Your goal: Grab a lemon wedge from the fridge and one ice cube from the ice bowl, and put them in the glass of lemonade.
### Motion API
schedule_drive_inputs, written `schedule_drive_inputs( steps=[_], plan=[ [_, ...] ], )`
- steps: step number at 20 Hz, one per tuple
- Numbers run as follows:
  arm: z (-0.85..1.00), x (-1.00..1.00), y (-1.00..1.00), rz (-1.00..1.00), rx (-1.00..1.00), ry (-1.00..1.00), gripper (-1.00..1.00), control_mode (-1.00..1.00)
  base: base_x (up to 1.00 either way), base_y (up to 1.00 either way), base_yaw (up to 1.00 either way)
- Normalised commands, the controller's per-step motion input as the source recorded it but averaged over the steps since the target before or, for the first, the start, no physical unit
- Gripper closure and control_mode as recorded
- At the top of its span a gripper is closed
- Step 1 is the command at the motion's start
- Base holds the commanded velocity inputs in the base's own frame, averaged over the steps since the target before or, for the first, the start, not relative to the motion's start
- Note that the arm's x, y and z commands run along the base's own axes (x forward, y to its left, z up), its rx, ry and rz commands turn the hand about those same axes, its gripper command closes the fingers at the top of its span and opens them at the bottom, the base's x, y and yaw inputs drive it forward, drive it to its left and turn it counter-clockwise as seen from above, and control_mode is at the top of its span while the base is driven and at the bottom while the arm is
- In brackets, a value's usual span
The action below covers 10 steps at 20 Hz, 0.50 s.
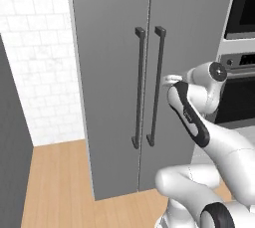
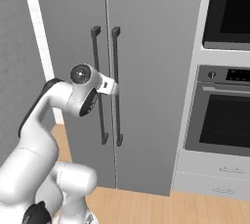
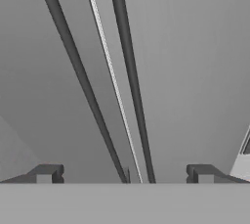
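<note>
Fridge (image 1: 114, 97) doors are both shut in the left base view, and the two long dark handles (image 1: 149, 87) hang side by side in the middle. The arm (image 1: 191, 112) reaches up toward the right handle, so I think the job now is to open a door. In the right base view, the fridge (image 2: 146, 71) stands beside the black oven (image 2: 227, 115), and the end of the arm sits just in front of the handles (image 2: 107, 86). In the hand view, the gripper (image 3: 124, 174) is spread wide, with nothing between its two dark tips, and both handles (image 3: 105, 86) run up ahead of it. To do this well, the hand should line up on one handle only, get it between the tips, squeeze, then pull out in a curve. The lemon wedge must be inside, behind the doors. I can see no words or labels to read.
</note>
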Motion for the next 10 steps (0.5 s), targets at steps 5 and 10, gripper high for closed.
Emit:
schedule_drive_inputs(
  steps=[5,10],
  plan=[
    [0.54,0.5,-0.23,-0.1,0.0,0.0,-1.0,-1.0,0.0,0.0,0.0],
    [0.25,0.4,-0.2,-0.02,0.0,0.0,-1.0,-1.0,0.0,0.0,0.0]
  ],
)
